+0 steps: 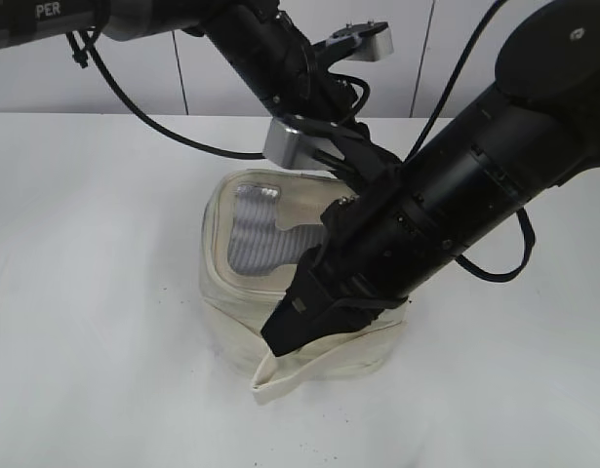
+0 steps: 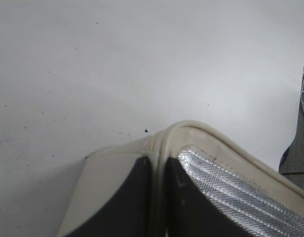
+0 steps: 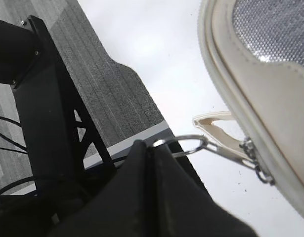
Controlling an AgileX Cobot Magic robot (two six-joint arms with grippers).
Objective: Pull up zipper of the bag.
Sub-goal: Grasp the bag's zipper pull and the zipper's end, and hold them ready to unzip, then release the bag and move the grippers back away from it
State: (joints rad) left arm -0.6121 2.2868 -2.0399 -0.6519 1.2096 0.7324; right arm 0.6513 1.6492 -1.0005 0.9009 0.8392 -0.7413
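Observation:
The cream-white bag (image 1: 226, 292) with its grey mesh panel (image 1: 256, 234) sits mid-table. My left gripper (image 2: 159, 170) is shut on the bag's rim, pinching the cream zipper track (image 2: 159, 153) at a corner beside the mesh (image 2: 226, 187). In the exterior view it reaches down at the bag's far right side (image 1: 353, 166). My right gripper (image 3: 152, 148) is shut on the silver ring (image 3: 184, 145) of a zipper pull, whose metal tab (image 3: 231, 148) runs to the bag's rim (image 3: 250, 123). In the exterior view it is at the bag's front, near the middle.
A loose cream strap (image 1: 280, 375) lies in front of the bag on the white table (image 1: 95, 292). The table edge, grey floor and a black frame (image 3: 48, 98) show in the right wrist view.

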